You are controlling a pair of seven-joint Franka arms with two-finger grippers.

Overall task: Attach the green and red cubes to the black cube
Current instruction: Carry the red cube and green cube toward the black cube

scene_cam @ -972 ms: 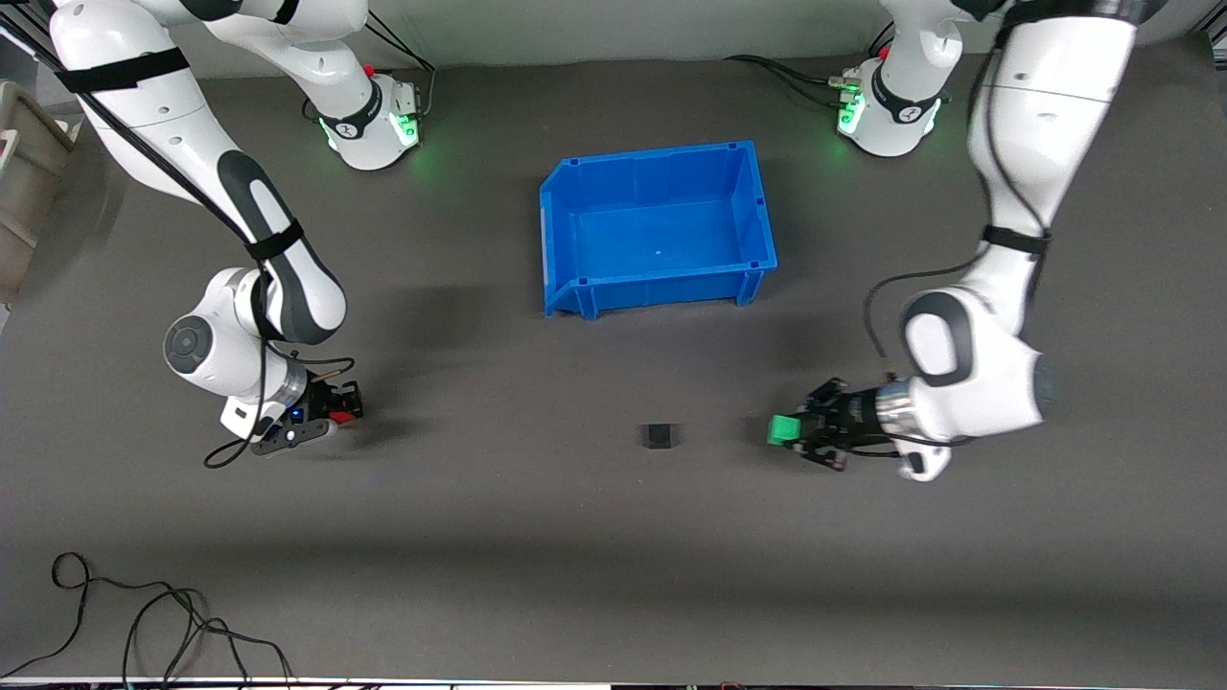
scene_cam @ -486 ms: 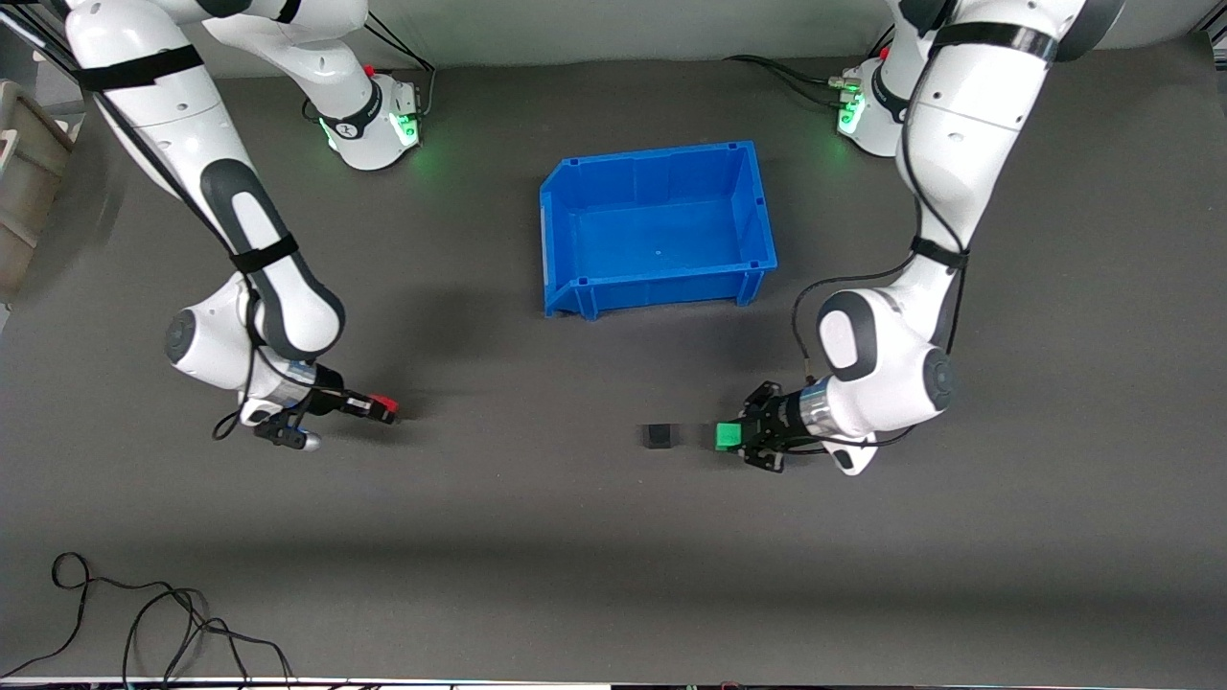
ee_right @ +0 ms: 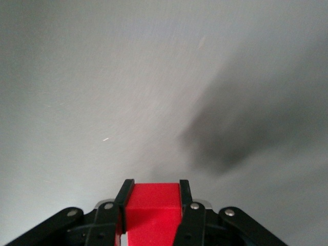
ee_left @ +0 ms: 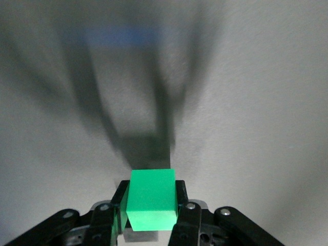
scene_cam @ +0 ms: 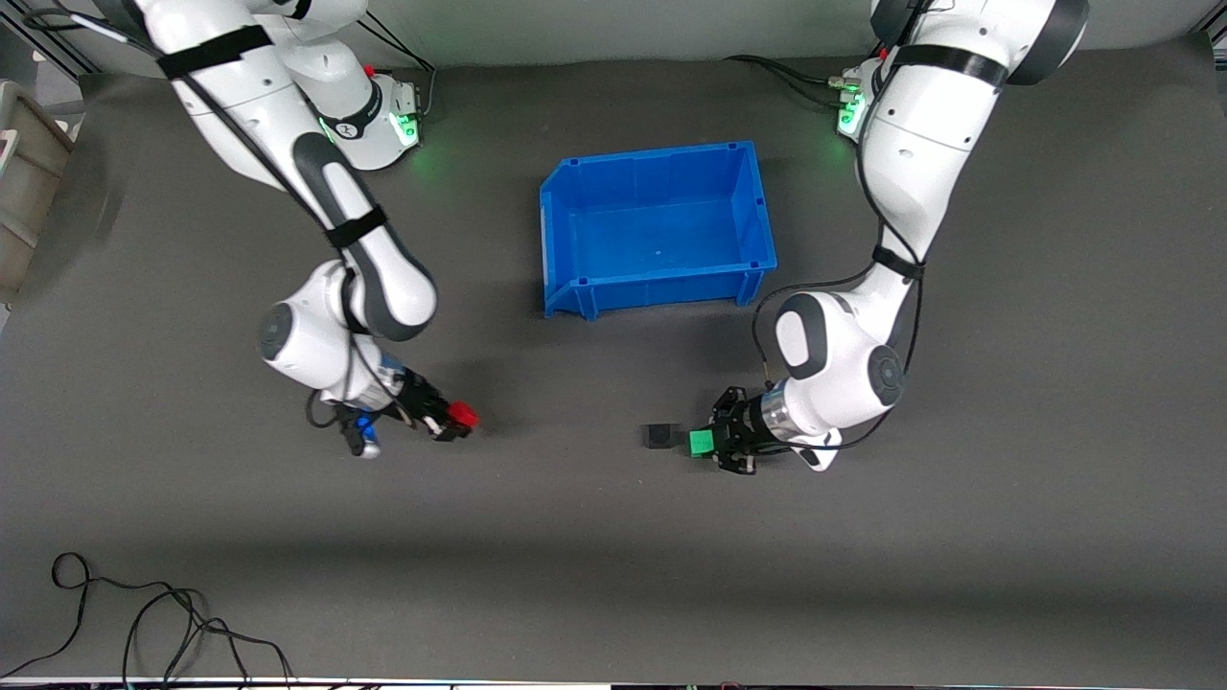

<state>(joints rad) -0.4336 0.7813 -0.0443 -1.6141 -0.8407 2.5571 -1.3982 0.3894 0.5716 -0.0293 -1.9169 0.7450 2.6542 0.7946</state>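
Observation:
The black cube [scene_cam: 659, 436] sits on the dark table, nearer to the front camera than the blue bin. My left gripper [scene_cam: 709, 443] is shut on the green cube [scene_cam: 701, 442] and holds it low, close beside the black cube on the side toward the left arm's end, with a small gap. In the left wrist view the green cube [ee_left: 152, 199] sits between the fingers [ee_left: 181, 205]. My right gripper [scene_cam: 451, 422] is shut on the red cube [scene_cam: 465, 415], low over the table toward the right arm's end, well apart from the black cube. In the right wrist view the red cube [ee_right: 152, 212] fills the jaws.
The blue bin [scene_cam: 573, 230] stands open at the table's middle, farther from the front camera than the cubes. A black cable [scene_cam: 144, 613] lies coiled near the front edge at the right arm's end. A beige box [scene_cam: 24, 182] stands off the table's end there.
Both arms have moved inward toward the black cube. The left gripper brought the green cube almost up to it. The right gripper carried the red cube a good way closer.

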